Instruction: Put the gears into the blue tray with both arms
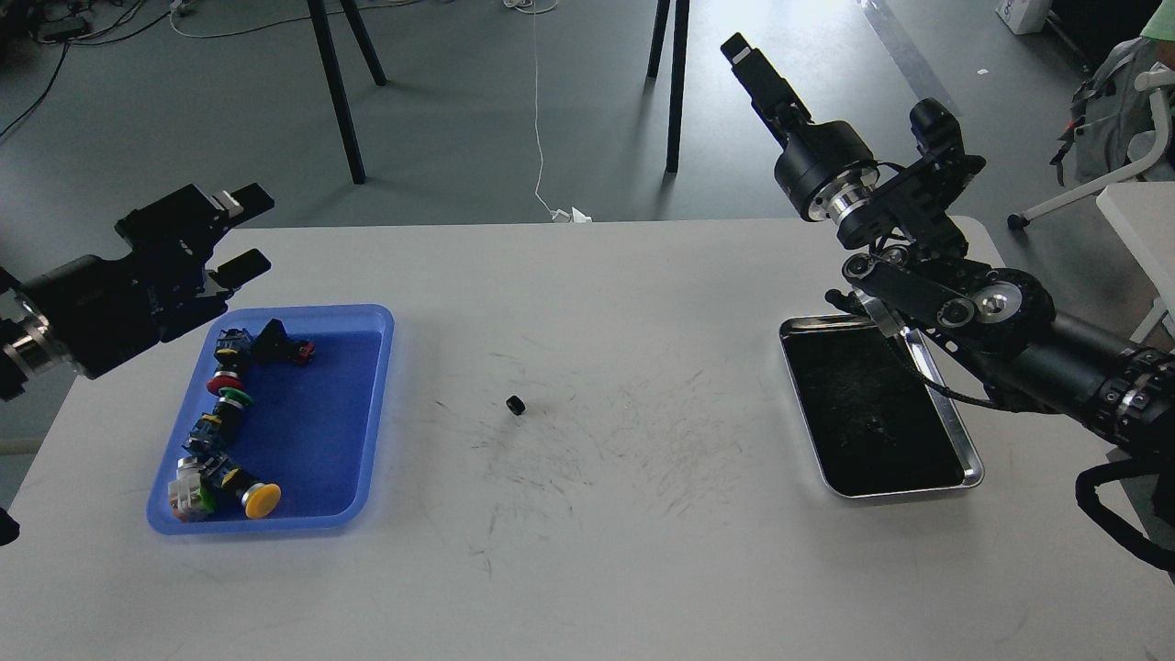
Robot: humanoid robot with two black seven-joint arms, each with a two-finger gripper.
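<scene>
head view: tiny round black gear (pixel 516 405) on scuffed white table (pixel 587 551).

We're looking at a grey floor (pixel 477 101), black stand legs (pixel 335 92), a white cable (pixel 538 110) trailing down, and a scuffed white bench (pixel 587 551).

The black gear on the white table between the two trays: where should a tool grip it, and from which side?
Probably from straight above, fingers closing across the outer toothed rim. The gear is tiny and low, alone on the table between the blue tray and steel tray, so nothing blocks a descent. Its exact pose is too small to tell.
</scene>
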